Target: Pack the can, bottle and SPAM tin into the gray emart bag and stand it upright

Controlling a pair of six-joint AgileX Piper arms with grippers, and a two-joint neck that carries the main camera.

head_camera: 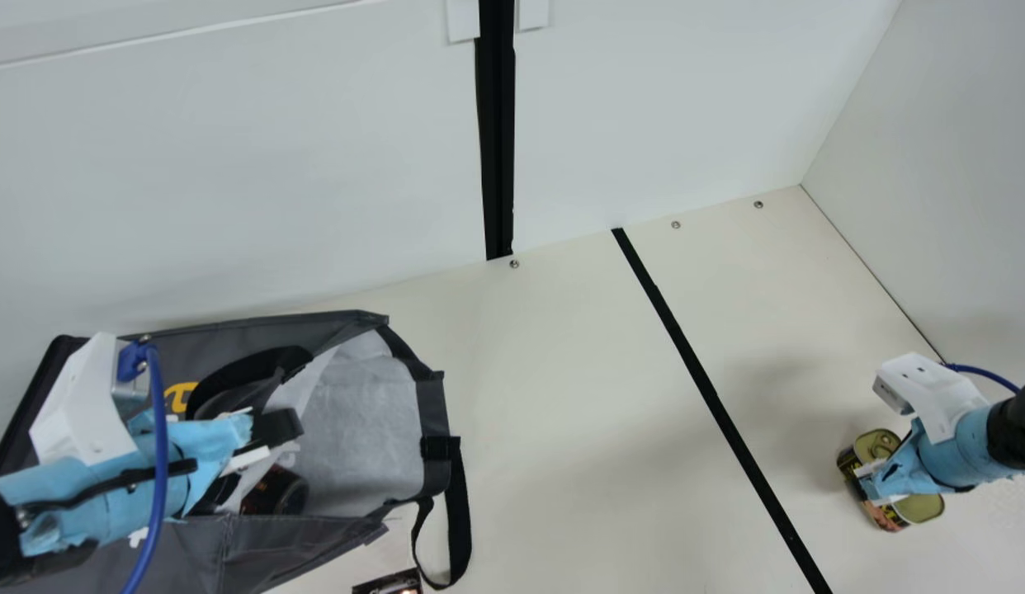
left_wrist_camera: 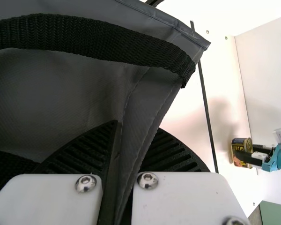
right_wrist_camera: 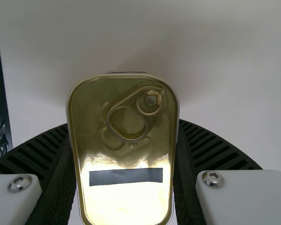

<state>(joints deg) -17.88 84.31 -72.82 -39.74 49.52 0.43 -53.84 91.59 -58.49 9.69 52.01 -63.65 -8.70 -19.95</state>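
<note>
The gray emart bag (head_camera: 364, 421) lies on its side at the left of the main view, its mouth facing right. My left gripper (head_camera: 273, 437) is over it; in the left wrist view my left gripper (left_wrist_camera: 119, 168) is shut on a fold of the bag's gray cloth (left_wrist_camera: 145, 98). Inside the mouth lies a dark round-ended item (head_camera: 285, 493); I cannot tell whether it is can or bottle. At the right, my right gripper (head_camera: 871, 487) holds the SPAM tin (head_camera: 917, 507). From the right wrist, the ribbed fingers of my right gripper (right_wrist_camera: 124, 173) press both sides of the tin (right_wrist_camera: 126, 154).
A dark shiny item (head_camera: 389, 582) is cut off by the main view's bottom edge, beside the bag's loose black strap (head_camera: 459, 520). A black line (head_camera: 710, 396) crosses the table between bag and tin. White walls stand behind and at the right.
</note>
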